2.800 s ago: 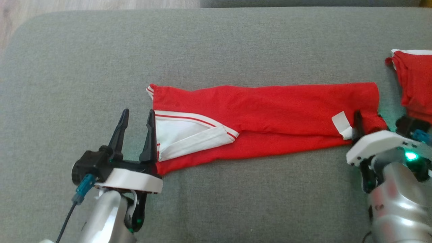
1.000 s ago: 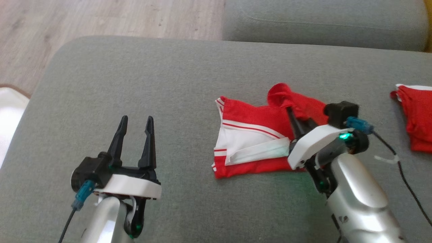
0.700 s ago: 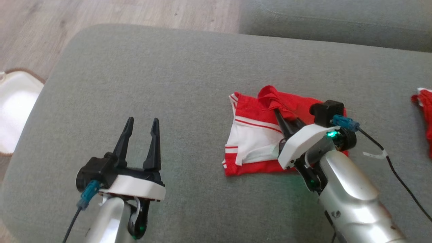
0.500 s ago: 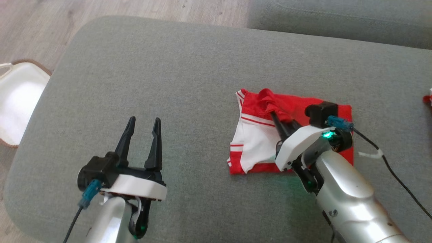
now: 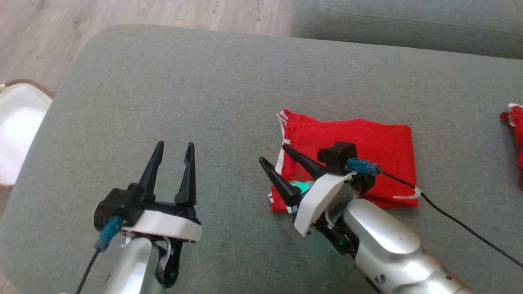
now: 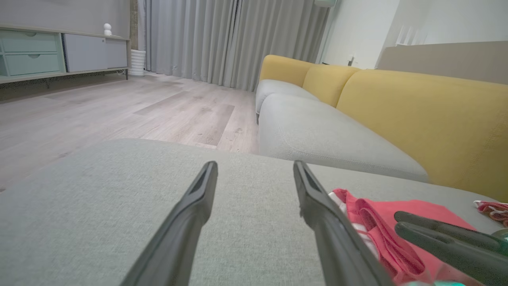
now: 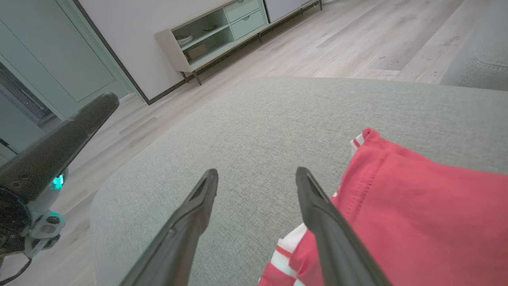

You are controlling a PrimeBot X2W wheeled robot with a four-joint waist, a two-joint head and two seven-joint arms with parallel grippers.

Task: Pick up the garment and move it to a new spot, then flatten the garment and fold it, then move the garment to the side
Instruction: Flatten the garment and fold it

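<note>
While the folded red garment (image 5: 359,139) lies flat at the centre right of the head view on the grey cushion (image 5: 163,81), the right gripper (image 5: 273,153) sits at its left edge, fingers spread wide and pinching nothing. One finger lies over the white-striped hem and the other over bare cushion just beside it. The left gripper (image 5: 175,143) hangs at the lower left, also spread and empty, well apart from the cloth.

The fold looks done, so the step left is probably the move to the side, and several things could spoil it. If the right fingers pull away low, the one over the hem may catch the top layer and flip it open. The black cable (image 5: 412,191) from the right wrist crosses the garment's lower right corner; a swing of the arm could drag that corner and skew the stack. A pinch that takes only the upper layer would let the layers below slide out when lifted. A second red cloth (image 5: 515,139) lies at the far right edge of the frame, so a push that way could bring the two together.
</note>
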